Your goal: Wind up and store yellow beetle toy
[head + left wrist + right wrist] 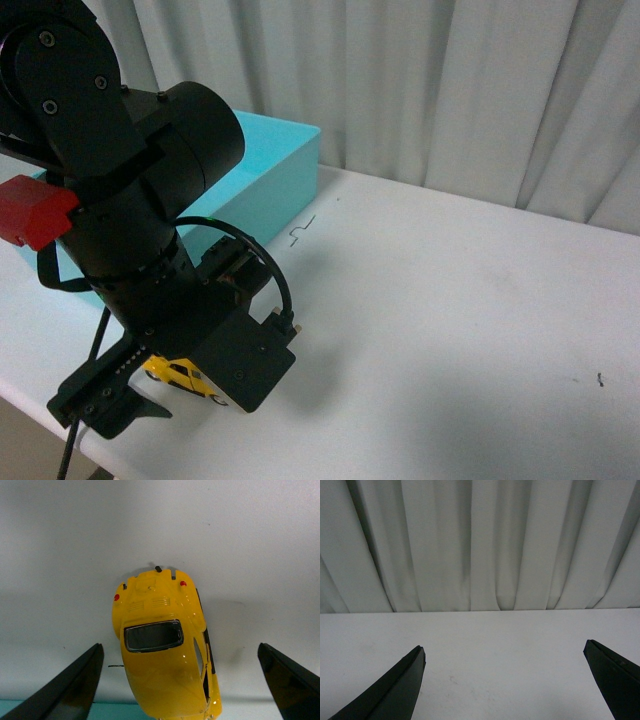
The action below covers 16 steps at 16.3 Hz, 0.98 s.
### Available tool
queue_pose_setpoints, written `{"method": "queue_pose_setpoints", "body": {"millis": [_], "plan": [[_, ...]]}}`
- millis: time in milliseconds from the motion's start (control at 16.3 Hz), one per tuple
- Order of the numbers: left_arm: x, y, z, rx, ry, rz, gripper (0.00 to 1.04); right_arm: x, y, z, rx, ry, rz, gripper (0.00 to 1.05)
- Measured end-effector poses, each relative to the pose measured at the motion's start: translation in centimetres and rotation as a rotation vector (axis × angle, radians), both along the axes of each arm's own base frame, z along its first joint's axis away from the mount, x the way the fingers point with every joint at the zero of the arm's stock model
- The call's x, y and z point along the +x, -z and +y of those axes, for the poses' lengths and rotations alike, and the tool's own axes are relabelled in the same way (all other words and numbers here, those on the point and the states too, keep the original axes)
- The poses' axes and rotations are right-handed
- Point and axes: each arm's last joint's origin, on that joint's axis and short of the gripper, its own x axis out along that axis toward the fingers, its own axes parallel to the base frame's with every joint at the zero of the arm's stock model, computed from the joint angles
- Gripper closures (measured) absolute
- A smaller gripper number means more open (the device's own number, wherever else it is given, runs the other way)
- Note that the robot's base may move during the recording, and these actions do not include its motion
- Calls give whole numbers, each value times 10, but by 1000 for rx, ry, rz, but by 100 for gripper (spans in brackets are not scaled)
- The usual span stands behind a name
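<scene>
The yellow beetle toy (pixel 162 645) rests on the white table (pixel 200 530), a glossy rounded car with a dark window and two red lights at one end. My left gripper (pixel 180 652) is open around it, one dark finger (pixel 75 687) on each side, neither touching the car. In the front view only a strip of the toy (pixel 185 378) shows under the left arm (pixel 130 200), near the table's front left edge. My right gripper (pixel 504 655) is open over bare table, nothing between its fingers. The right arm is out of the front view.
A light blue box (pixel 270 170) stands at the back left of the table, behind the left arm. A white curtain (pixel 450 90) hangs along the far edge. The white table (pixel 450 320) stretches to the right. Its front edge lies just below the left gripper.
</scene>
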Motion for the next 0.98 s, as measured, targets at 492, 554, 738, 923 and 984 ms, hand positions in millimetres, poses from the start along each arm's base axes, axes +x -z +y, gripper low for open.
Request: {"method": "queue_pose_setpoints", "body": {"millis": [492, 554, 738, 923, 984], "plan": [[7, -20, -31, -93, -212, 57, 64, 0, 0, 0, 0, 0, 0, 7], [10, -33, -39, -137, -155, 31, 64, 0, 0, 0, 0, 0, 1, 7], [16, -72, -54, -269, -110, -17, 64, 0, 0, 0, 0, 0, 0, 7], [23, -100, -57, -390, -143, -65, 64, 0, 0, 0, 0, 0, 0, 7], [35, -123, -55, -489, -179, -147, 64, 0, 0, 0, 0, 0, 0, 7]]}}
